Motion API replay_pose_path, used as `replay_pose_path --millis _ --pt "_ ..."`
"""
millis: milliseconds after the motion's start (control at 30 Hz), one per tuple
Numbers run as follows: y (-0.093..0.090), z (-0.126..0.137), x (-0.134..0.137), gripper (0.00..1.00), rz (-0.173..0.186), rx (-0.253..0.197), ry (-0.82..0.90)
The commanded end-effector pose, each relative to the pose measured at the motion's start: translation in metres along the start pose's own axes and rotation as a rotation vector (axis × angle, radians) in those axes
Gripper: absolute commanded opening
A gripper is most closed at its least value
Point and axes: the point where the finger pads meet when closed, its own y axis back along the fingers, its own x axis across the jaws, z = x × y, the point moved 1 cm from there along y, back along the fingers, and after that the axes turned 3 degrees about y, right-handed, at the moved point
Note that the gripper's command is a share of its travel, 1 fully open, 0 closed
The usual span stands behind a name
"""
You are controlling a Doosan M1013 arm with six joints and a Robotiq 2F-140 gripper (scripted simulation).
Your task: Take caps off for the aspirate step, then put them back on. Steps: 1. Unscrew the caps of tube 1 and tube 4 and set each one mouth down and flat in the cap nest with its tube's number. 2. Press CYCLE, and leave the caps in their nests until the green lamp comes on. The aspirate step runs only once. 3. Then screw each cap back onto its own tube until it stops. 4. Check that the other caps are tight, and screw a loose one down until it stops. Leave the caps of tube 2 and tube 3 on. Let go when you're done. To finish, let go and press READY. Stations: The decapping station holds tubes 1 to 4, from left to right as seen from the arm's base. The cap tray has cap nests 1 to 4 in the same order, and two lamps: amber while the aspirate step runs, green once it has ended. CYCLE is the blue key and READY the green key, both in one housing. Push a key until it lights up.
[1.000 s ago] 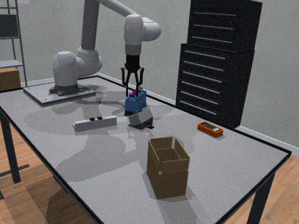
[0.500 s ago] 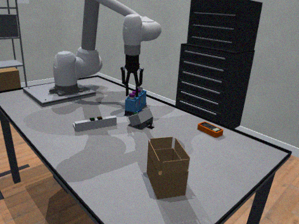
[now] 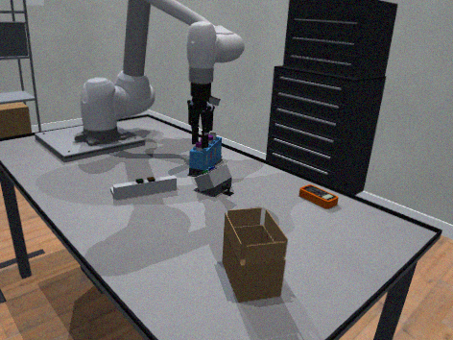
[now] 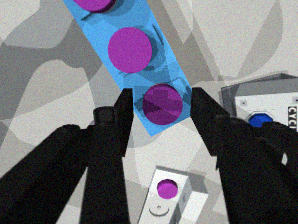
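Note:
In the wrist view my gripper (image 4: 161, 102) points straight down over the blue decapping station (image 4: 132, 55). Its fingers stand on both sides of the purple cap (image 4: 162, 104) on the end tube, with a small gap on each side, so it is open and holds nothing. Two more purple caps (image 4: 130, 50) (image 4: 92, 4) sit on the tubes farther along the rack. The white cap tray (image 4: 167, 197) lies below, with one purple cap (image 4: 167, 189) in a nest. The key housing (image 4: 260, 107) with the blue CYCLE key (image 4: 260, 121) is at the right. In the exterior view the gripper (image 3: 202, 129) hangs over the rack (image 3: 205, 154).
The key housing (image 3: 214, 179) stands just in front of the rack and the cap tray (image 3: 144, 186) to its left. An open cardboard box (image 3: 254, 252) stands nearer the front, an orange meter (image 3: 318, 196) lies at the right, and a black drawer cabinet (image 3: 331, 91) stands behind the table.

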Motion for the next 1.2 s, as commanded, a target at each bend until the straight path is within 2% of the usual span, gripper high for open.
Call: replay_pose_path --millis 0,467,767,833,1167 --pt "0.0006 -0.0003 0.0003 0.30 0.000 -0.009 -0.013" --pt "0.0006 -0.0003 0.0003 0.30 0.000 -0.008 -0.013" --pt "0.0009 -0.0003 0.0003 0.30 -0.002 -0.009 0.437" --pt "0.0009 -0.0003 0.0003 0.30 -0.002 -0.009 0.437" --pt "0.0011 -0.0003 0.0003 0.30 -0.004 -0.008 0.937"
